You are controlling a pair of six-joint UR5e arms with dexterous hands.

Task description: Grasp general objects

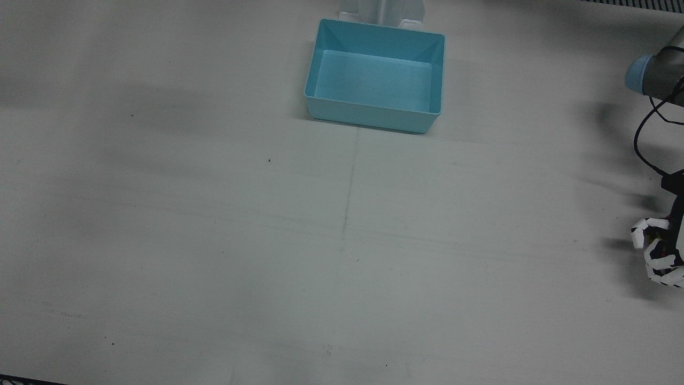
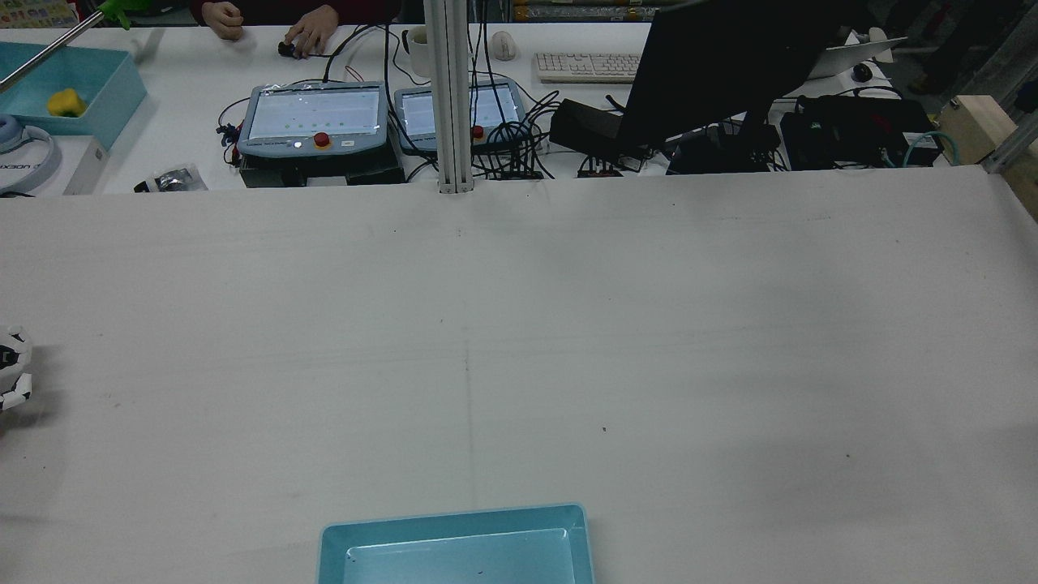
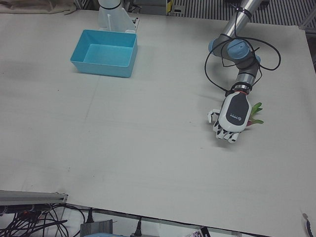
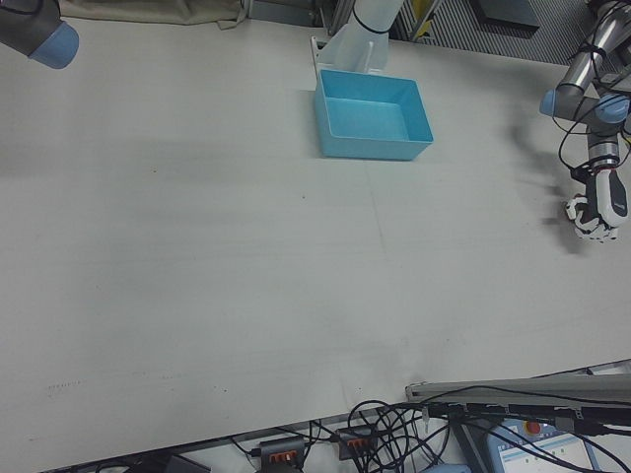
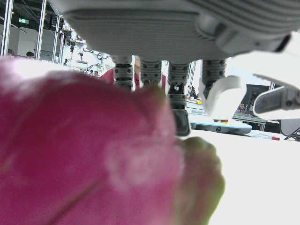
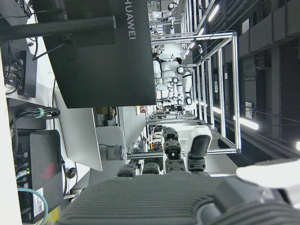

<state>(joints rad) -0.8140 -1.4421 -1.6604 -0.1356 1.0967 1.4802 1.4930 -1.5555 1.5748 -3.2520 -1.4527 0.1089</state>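
Observation:
A magenta fruit with green leaf tips (image 3: pixel 256 114) lies near the table's edge on the robot's left side. My left hand (image 3: pixel 231 118) sits palm-down over it with its fingers curled around it. In the front view the same hand (image 1: pixel 661 250) shows at the right edge with bits of red between the curled fingers. The left hand view is mostly filled by the fruit (image 5: pixel 84 154), with the fingers (image 5: pixel 150 75) hanging just beyond it. My right hand (image 6: pixel 173 154) shows only in its own view, raised, fingers apart, holding nothing.
A light-blue bin (image 1: pixel 374 115) stands empty near the pedestals, also seen in the left-front view (image 3: pixel 101 66). Across the table are monitors, teach pendants (image 2: pixel 312 118), cables and a person's hands (image 2: pixel 312 32). The left arm's cable (image 3: pixel 217 74) loops above the table.

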